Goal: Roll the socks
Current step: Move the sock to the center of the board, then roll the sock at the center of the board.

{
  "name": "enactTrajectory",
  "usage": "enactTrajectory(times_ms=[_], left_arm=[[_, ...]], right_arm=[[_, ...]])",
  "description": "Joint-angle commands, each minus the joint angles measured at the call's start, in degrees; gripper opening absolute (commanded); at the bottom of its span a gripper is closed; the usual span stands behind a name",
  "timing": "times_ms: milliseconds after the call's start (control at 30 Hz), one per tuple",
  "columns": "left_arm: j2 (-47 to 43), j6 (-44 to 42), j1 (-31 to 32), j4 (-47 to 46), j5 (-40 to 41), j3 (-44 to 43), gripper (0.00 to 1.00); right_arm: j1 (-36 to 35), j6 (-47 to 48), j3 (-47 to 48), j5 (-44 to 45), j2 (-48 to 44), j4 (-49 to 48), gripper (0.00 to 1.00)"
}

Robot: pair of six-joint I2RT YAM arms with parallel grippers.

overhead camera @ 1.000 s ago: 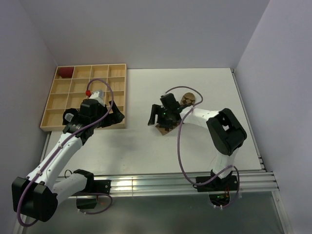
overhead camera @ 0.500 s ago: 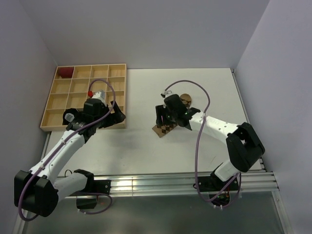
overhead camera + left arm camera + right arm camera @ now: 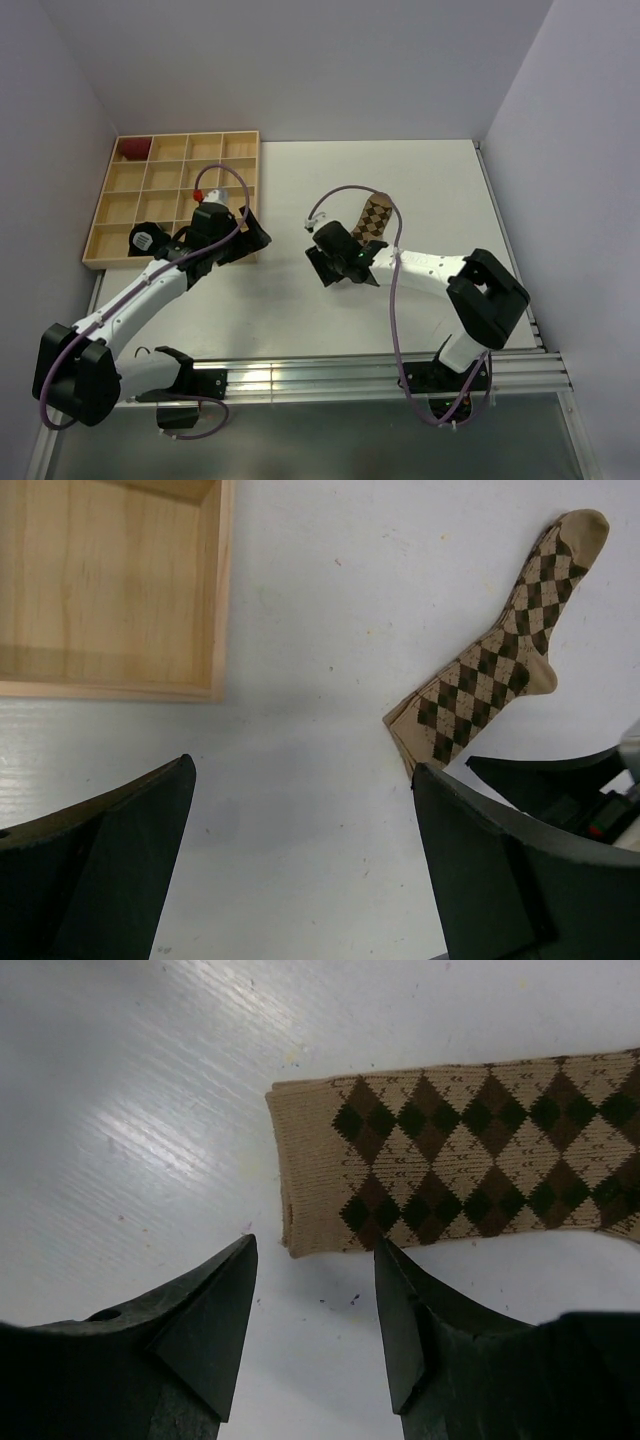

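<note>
Unrolled now, the sock (image 3: 490, 665) lies flat; right gripper (image 3: 315, 1250) hovers off its cuff, fingers spread, left gripper (image 3: 302, 772) open by the tray, so rolling looks set to start over.

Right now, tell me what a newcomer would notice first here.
The argyle sock lies flat in the middle of the table, with the open right gripper poised just off its cuff. At the far left sits a wooden tray with a red item in its far-left corner cell. The open left gripper hangs beside the tray's near right corner.
</note>
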State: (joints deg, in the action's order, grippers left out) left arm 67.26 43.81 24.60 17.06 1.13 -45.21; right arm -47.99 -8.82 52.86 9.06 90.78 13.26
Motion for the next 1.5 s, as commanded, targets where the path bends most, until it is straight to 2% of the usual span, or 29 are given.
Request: enactTrajectory(times_ms=[0, 300, 700, 1067, 1467], left_arm=[[0.67, 1.89, 0.62, -2.56, 1.86, -0.32, 0.95], [2.69, 2.68, 1.68, -3.79, 1.6, -0.14, 0.93], [4.89, 3.03, 3.44, -4.49, 2.04, -0.49, 0.93], [4.37, 3.3, 3.61, -4.49, 2.57, -0.05, 0.93], [5.51, 2.95, 3.7, -4.58, 2.39, -0.05, 0.93]], right_arm=[[-1.75, 2.23, 1.28, 4.03, 2.2, -1.39, 0.57], [-3.43, 3.54, 1.54, 5.62, 5.8, -2.62, 0.53], [-3.78, 2.58, 3.65, 6.05, 9.67, -0.69, 0.54], [-4.75, 3.19, 6.02, 8.52, 5.37, 0.72, 0.54], [-4.84, 1.61, 8.31, 7.9, 12.83, 2.56, 0.53]])
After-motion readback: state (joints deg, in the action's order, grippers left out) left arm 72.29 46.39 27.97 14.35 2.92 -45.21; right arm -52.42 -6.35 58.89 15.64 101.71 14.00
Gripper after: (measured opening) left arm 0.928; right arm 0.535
